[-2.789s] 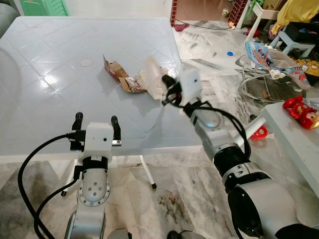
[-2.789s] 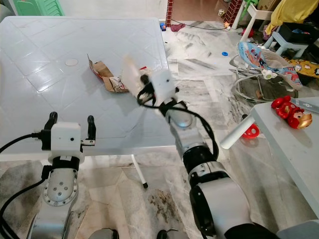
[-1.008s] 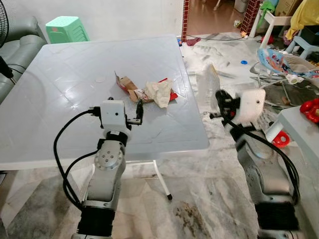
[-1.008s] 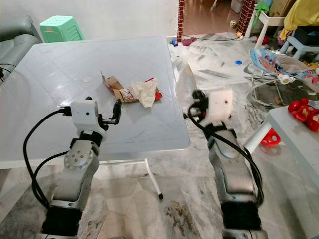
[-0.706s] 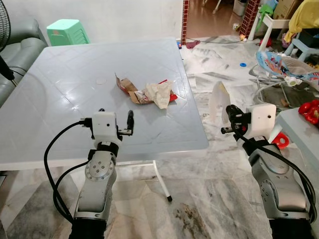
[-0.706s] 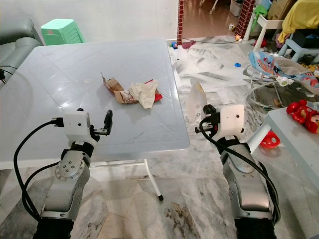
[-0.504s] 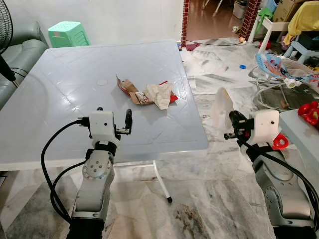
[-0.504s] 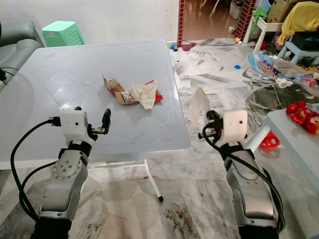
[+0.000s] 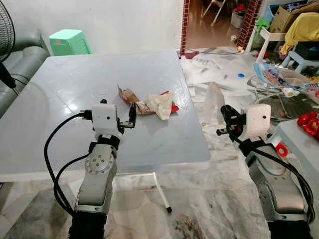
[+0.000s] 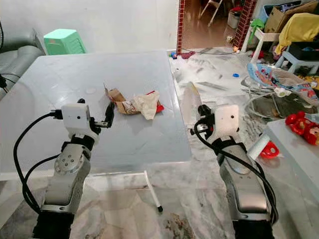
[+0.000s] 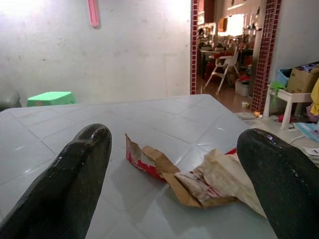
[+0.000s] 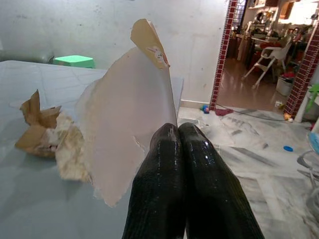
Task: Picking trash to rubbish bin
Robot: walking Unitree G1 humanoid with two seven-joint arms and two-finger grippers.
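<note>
A: Far left?
B: Grey sofa (image 9: 20, 50) and a green stool (image 9: 70, 41) behind the table's back-left corner. The white table (image 9: 60, 89) spreads across the left and middle of the head views.

A: Left arm?
B: Left gripper (image 9: 117, 112) is raised over the near half of the table, fingers spread wide with nothing between them. In the left wrist view the two fingers (image 11: 75, 174) frame the trash pile (image 11: 194, 174) lying beyond them, apart from it.

A: Where's the pile sit?
B: Trash pile (image 9: 149, 101) is on the tabletop toward the right edge, near it but not over it: torn brown card, crumpled paper, a bit of red. Bare tabletop all round it.

A: Right arm?
B: Right gripper (image 9: 223, 119) is off the table, just past its right edge, above the marble floor (image 9: 214, 164). Fingers (image 12: 174, 179) pressed together, pinching a pale sheet of paper (image 12: 129, 114) that stands up above them. Head views show the same sheet (image 10: 191, 102) beside the table edge.

A: Room to move on the right?
B: Open floor beside and in front of the right arm. Further right: a baby bouncer (image 9: 281, 79), a white side table (image 9: 299, 144) with red toys (image 9: 309, 122), a red ring (image 9: 283, 149). Doorway with red tiled frame (image 9: 186, 20) behind.
</note>
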